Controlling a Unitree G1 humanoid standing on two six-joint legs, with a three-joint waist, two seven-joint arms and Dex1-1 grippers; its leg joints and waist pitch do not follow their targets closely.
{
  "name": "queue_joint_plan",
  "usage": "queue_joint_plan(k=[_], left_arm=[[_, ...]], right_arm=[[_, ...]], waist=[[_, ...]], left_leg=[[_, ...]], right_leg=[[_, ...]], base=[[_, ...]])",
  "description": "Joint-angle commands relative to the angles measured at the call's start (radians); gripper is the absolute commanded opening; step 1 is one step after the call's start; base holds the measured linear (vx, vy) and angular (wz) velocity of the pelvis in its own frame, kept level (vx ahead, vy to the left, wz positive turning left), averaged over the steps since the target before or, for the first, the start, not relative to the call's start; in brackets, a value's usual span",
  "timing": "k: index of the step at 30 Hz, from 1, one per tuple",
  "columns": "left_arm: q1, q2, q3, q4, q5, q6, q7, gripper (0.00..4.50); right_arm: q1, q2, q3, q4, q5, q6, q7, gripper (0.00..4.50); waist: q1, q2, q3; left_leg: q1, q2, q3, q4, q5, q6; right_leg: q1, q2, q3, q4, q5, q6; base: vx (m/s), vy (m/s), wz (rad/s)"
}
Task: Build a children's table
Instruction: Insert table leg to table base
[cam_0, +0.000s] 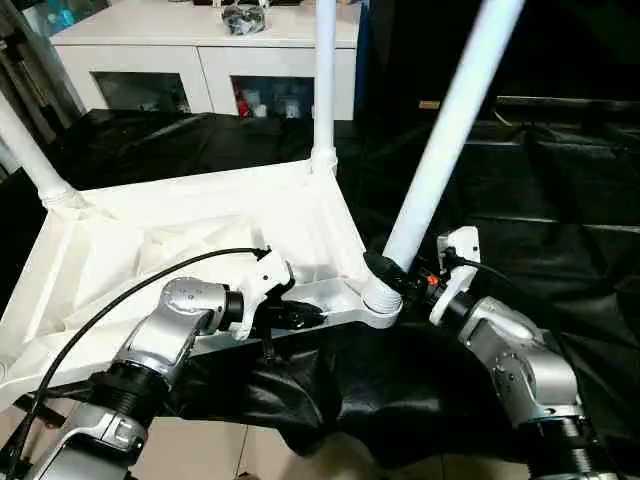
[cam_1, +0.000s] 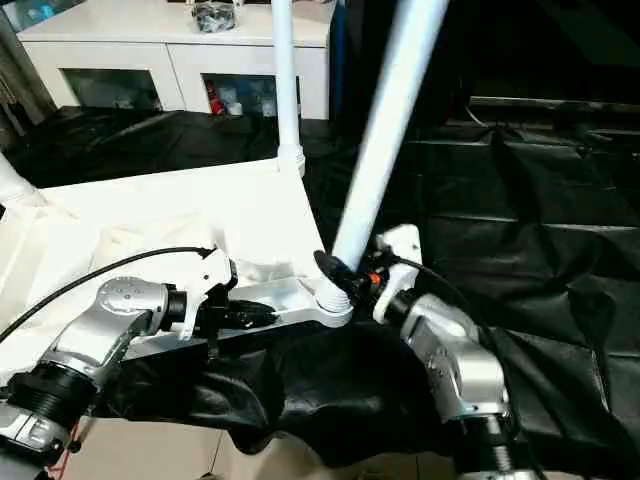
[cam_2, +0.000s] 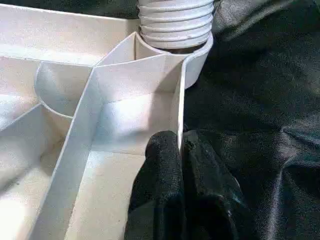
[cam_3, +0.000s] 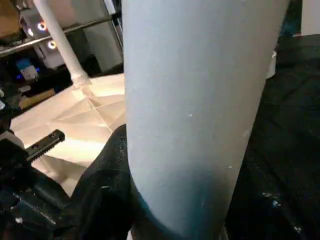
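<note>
The white tabletop (cam_0: 200, 230) lies upside down on black cloth, ribbed underside up. Two legs stand in its far sockets: one at the back (cam_0: 325, 80) and one at the left (cam_0: 30, 150). A third leg (cam_0: 445, 140) leans in the near right corner socket (cam_0: 382, 300), with its threaded end (cam_2: 175, 25) at the socket. My left gripper (cam_0: 300, 315) is shut on the tabletop's near rim (cam_2: 177, 110), one finger (cam_2: 162, 170) inside the wall. My right gripper (cam_0: 395, 272) is shut on the base of the leaning leg (cam_3: 195, 100).
A white cabinet (cam_0: 200, 50) with glass doors stands behind the work surface. Black cloth (cam_0: 520, 180) covers the surface and hangs over its near edge. Light floor (cam_0: 200, 450) shows below that edge.
</note>
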Motion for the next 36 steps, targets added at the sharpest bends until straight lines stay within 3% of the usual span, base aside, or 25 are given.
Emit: queue_joint_plan(k=[1,7,8,11,12,16,17,18,20,23,26,28,33,36], left_arm=[[-0.016,-0.012,0.044,-0.023,-0.050,-0.018,-0.002,0.00],[-0.019,-0.009,0.042,-0.011,-0.031,-0.033,0.006,0.00],[-0.019,-0.009,0.043,-0.010,-0.029,-0.033,0.007,0.00],[-0.018,-0.012,0.046,-0.010,-0.028,-0.035,0.013,0.00],[-0.018,-0.013,0.046,-0.010,-0.028,-0.035,0.016,0.00],[-0.014,-0.012,0.043,-0.009,-0.024,-0.038,0.018,0.00],[-0.012,-0.010,0.042,-0.011,-0.022,-0.038,0.016,0.00],[-0.010,-0.007,0.039,-0.012,-0.019,-0.039,0.013,0.00],[-0.007,0.000,0.031,-0.014,-0.012,-0.041,0.007,0.00],[-0.002,0.010,0.019,-0.018,-0.001,-0.044,-0.003,0.00],[0.002,0.017,0.009,-0.023,0.006,-0.043,-0.013,0.00],[0.003,0.022,0.004,-0.028,0.008,-0.040,-0.019,0.00],[0.002,0.030,-0.001,-0.030,0.011,-0.040,-0.030,0.00],[-0.002,0.043,-0.010,-0.031,0.014,-0.050,-0.063,0.00]], right_arm=[[0.053,-0.011,0.034,0.082,-0.069,0.013,-0.025,1.88],[0.078,-0.006,0.066,0.062,-0.110,-0.034,-0.036,1.88],[0.078,-0.007,0.072,0.060,-0.118,-0.042,-0.040,1.88],[0.080,0.004,0.071,0.056,-0.117,-0.056,-0.048,1.88],[0.084,0.010,0.069,0.056,-0.112,-0.066,-0.053,1.88],[0.094,0.023,0.074,0.059,-0.115,-0.081,-0.062,1.88],[0.095,0.017,0.089,0.059,-0.127,-0.073,-0.059,1.88],[0.091,0.005,0.109,0.061,-0.143,-0.060,-0.051,1.88],[0.082,-0.017,0.142,0.067,-0.170,-0.037,-0.032,1.88],[0.065,-0.043,0.180,0.082,-0.201,-0.042,0.003,1.88],[0.049,-0.058,0.197,0.090,-0.193,-0.036,0.053,1.88],[0.037,-0.071,0.205,0.093,-0.186,-0.031,0.088,1.88],[0.018,-0.086,0.207,0.098,-0.145,-0.008,0.154,1.88],[-0.011,-0.109,0.208,0.122,-0.116,0.002,0.244,1.88]], waist=[[0.000,-0.005,-0.063],[-0.002,-0.005,-0.060],[-0.004,-0.010,-0.058],[-0.004,-0.008,-0.058],[-0.005,-0.016,-0.058],[-0.005,-0.013,-0.058],[-0.005,-0.012,-0.058],[-0.006,-0.023,-0.057],[-0.005,-0.017,-0.056],[-0.008,-0.019,-0.054],[-0.011,-0.019,-0.054],[-0.012,-0.025,-0.053],[-0.012,-0.026,-0.058],[-0.011,-0.025,-0.063]], left_leg=[[0.006,0.004,0.000,-0.076,-0.302,0.017],[0.005,0.003,-0.001,-0.078,-0.314,0.017],[0.006,0.002,-0.002,-0.079,-0.325,0.018],[0.008,0.002,-0.003,-0.079,-0.338,0.017],[0.007,0.003,-0.003,-0.079,-0.336,0.019],[0.006,0.003,-0.004,-0.082,-0.341,0.019],[0.007,0.003,-0.004,-0.082,-0.346,0.019],[0.006,0.003,-0.003,-0.082,-0.346,0.021],[0.007,0.002,-0.004,-0.082,-0.348,0.020],[0.006,0.002,-0.005,-0.083,-0.361,0.016],[0.015,0.001,-0.007,-0.081,-0.398,0.010],[0.016,0.002,-0.008,-0.085,-0.417,0.008],[0.017,0.006,-0.010,-0.091,-0.418,0.014],[0.014,0.010,-0.008,-0.094,-0.383,0.019]], right_leg=[[0.046,-0.044,0.027,-0.096,-0.418,-0.150],[0.044,-0.045,0.026,-0.101,-0.463,-0.132],[0.043,-0.044,0.025,-0.103,-0.486,-0.125],[0.039,-0.047,0.025,-0.108,-0.529,-0.107],[0.039,-0.046,0.025,-0.108,-0.530,-0.104],[0.037,-0.045,0.025,-0.108,-0.528,-0.102],[0.036,-0.046,0.026,-0.109,-0.532,-0.102],[0.036,-0.045,0.025,-0.110,-0.538,-0.099],[0.035,-0.046,0.025,-0.111,-0.557,-0.092],[0.034,-0.046,0.024,-0.114,-0.582,-0.078],[0.027,-0.047,0.023,-0.123,-0.630,-0.061],[0.027,-0.044,0.021,-0.125,-0.623,-0.060],[0.036,-0.045,0.021,-0.117,-0.552,-0.092],[0.042,-0.045,0.024,-0.109,-0.458,-0.129]], base=[[0.000,0.000,0.00],[0.000,0.000,0.00],[0.000,0.000,0.00],[0.000,0.000,0.00],[0.000,0.000,0.00],[0.000,0.000,0.00],[0.000,0.000,0.00],[0.000,0.000,0.00],[0.000,0.000,0.00],[0.000,0.000,0.00],[0.000,0.000,0.00],[0.000,0.000,0.00],[0.000,0.000,0.00],[0.000,0.000,0.00]])
